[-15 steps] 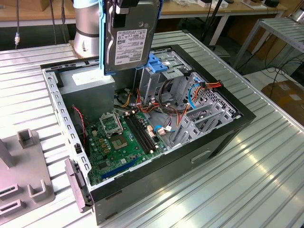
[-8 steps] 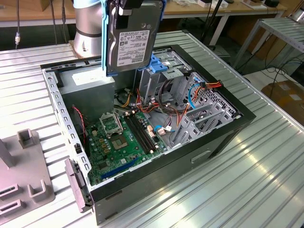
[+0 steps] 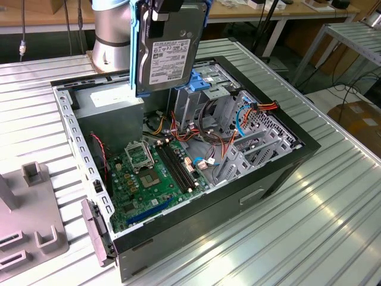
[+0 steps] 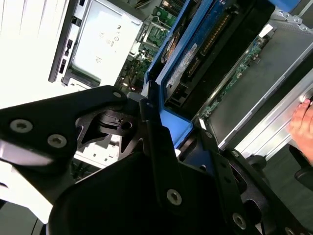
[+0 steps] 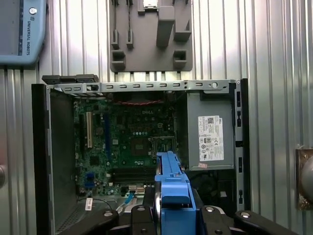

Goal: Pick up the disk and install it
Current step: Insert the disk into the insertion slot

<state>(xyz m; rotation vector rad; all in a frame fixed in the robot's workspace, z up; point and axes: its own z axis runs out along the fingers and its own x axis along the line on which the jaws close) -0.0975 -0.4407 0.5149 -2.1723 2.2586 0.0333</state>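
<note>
**Disk** [image 3: 169, 50]: silver-grey drive with a white printed label and blue side rails. It is held upright in the air over the open case [image 3: 280, 173], label side towards the exterior view. Its lower edge hangs above the power supply [image 3: 110, 104] and just beside the blue-handled drive cage [image 3: 196, 89], touching neither. In the first wrist view it appears edge-on as a blue rail [image 5: 172, 186] over the motherboard. In the second wrist view its underside and connector edge [image 4: 205, 44] run away from the camera.

**Hand** [image 3: 171, 9]: clenched on the disk, one finger against each flat face, gripping at the disk's upper end so that the disk hangs straight below it. Black finger linkages flank the rail in both wrist views [image 4: 178, 129] [image 5: 173, 215].

**Case**: lies on its side with the panel off, on the ribbed metal surface [image 3: 309, 226].

**Motherboard** [image 3: 155, 179]: green, flat on the case floor, with a bare processor socket.

**Cables** [image 3: 202, 143]: a red, orange and blue bundle between the motherboard and the drive cage.

**Fixture** [image 3: 30, 220]: grey moulded block on the surface, at the exterior view's left, apart from the case.

**Arm base** [image 3: 110, 36]: silver column behind the case.
</note>
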